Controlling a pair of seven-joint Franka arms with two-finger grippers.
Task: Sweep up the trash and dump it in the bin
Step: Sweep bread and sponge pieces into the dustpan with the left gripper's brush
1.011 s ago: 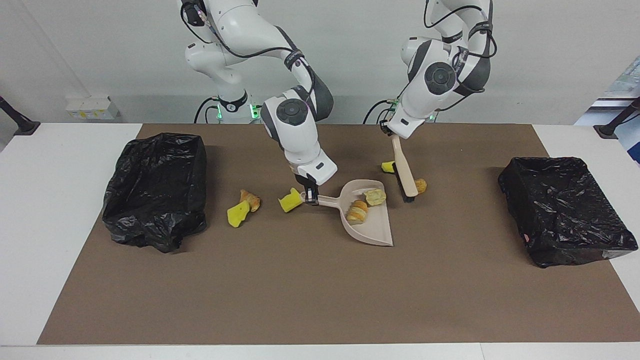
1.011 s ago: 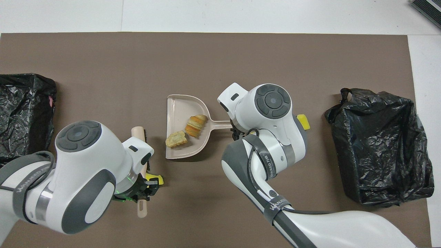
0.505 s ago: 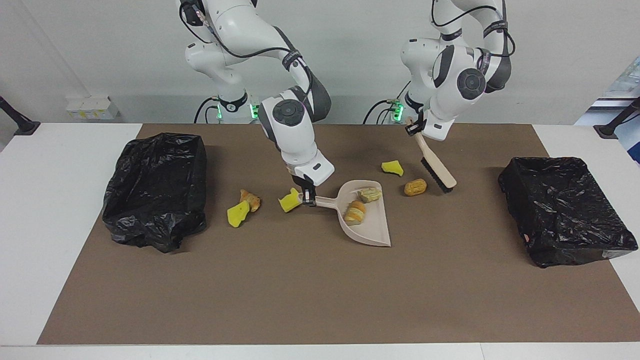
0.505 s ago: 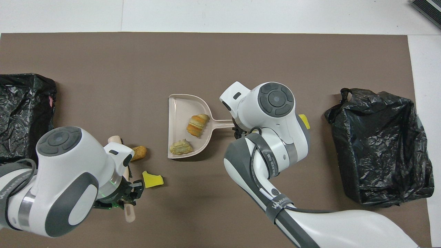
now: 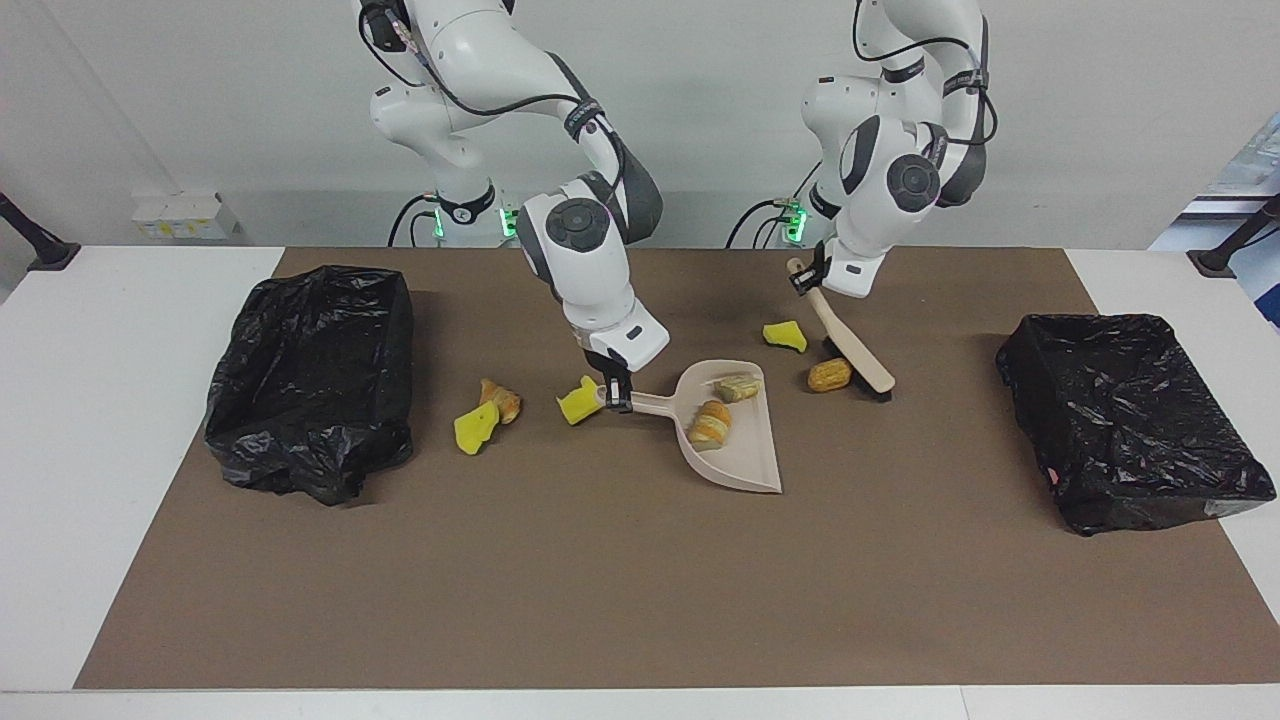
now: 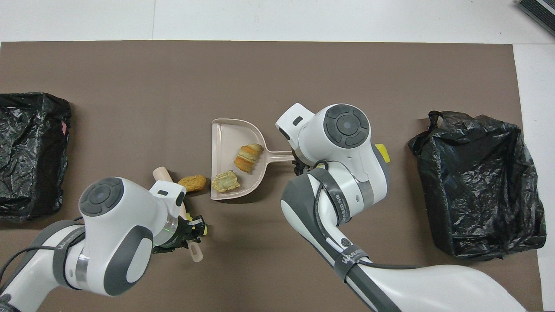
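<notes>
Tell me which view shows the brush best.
The facing view: the brush shows whole, handle in the left gripper, head down on the mat beside a tan lump. The overhead view shows only its two ends; the left arm covers the rest.

Most of the yellow scraps (image 6: 382, 152) under the right arm; bin (image 6: 30, 151) cut by the frame edge

Facing camera: high, across bench (image 5: 150, 420), looking toward robots; takes in whole brown mat (image 5: 640, 600). Overhead camera: above robots' end, steeply down, closer. Shared: mat, dustpan (image 5: 735, 440), both black bins; views half turn apart.
</notes>
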